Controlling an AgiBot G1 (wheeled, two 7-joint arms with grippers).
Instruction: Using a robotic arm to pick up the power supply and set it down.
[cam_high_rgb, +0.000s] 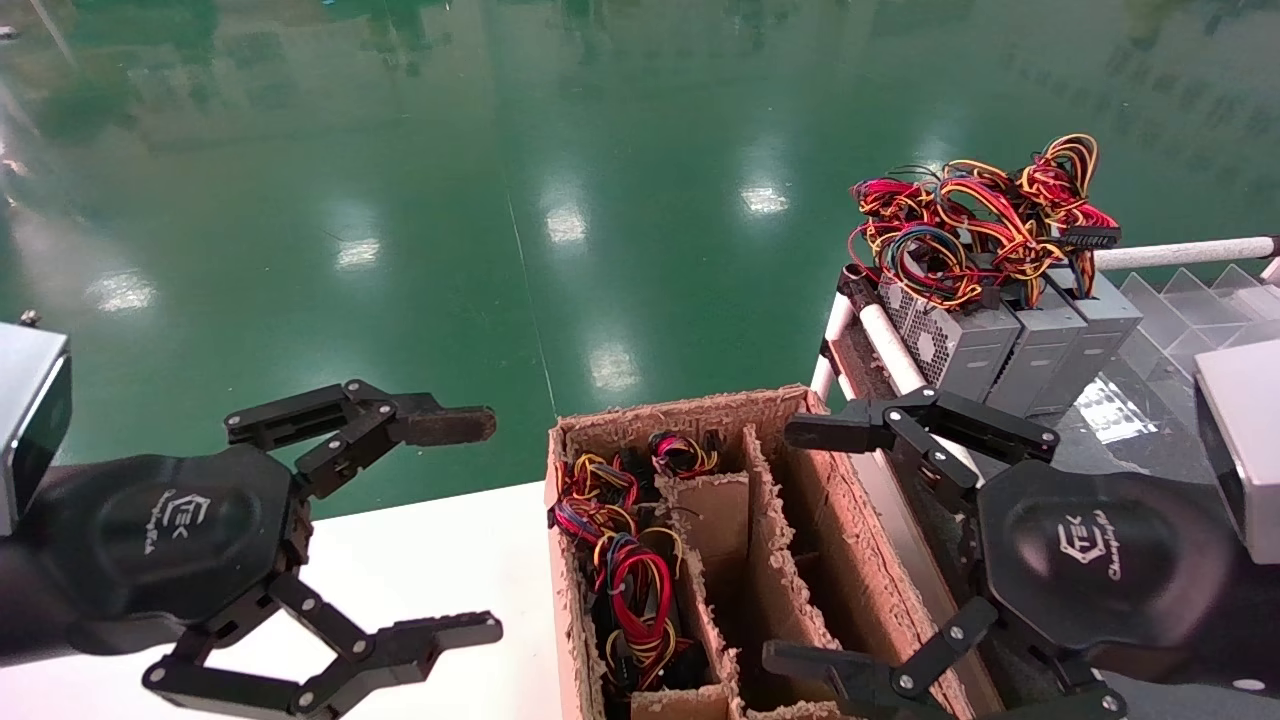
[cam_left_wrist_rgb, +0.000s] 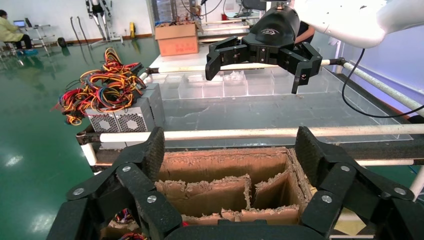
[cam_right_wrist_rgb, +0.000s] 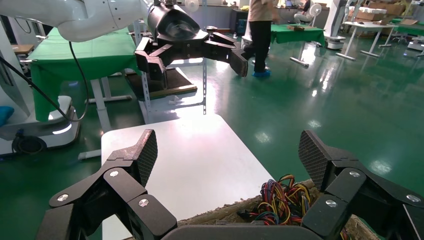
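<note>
Three light grey power supplies (cam_high_rgb: 985, 350) stand side by side on the rack at the back right, each topped with looped red, yellow and blue wires (cam_high_rgb: 985, 215); the nearest one shows a honeycomb vent (cam_left_wrist_rgb: 132, 119). More wire bundles (cam_high_rgb: 625, 575) fill the left column of the cardboard box (cam_high_rgb: 870, 560); the units under them are hidden. My right gripper (cam_high_rgb: 790, 546) hangs open above the box's right side, holding nothing, and its wrist view looks over the wires (cam_right_wrist_rgb: 285, 202). My left gripper (cam_high_rgb: 483, 527) hovers open over the white table, left of the box.
The box's middle and right compartments (cam_left_wrist_rgb: 220, 172) look empty, with torn dividers. A white rail (cam_left_wrist_rgb: 250, 133) edges the rack just beyond the box. Clear plastic trays (cam_left_wrist_rgb: 215, 86) sit farther along the rack. A white table (cam_right_wrist_rgb: 190, 160) lies left of the box, with green floor around it.
</note>
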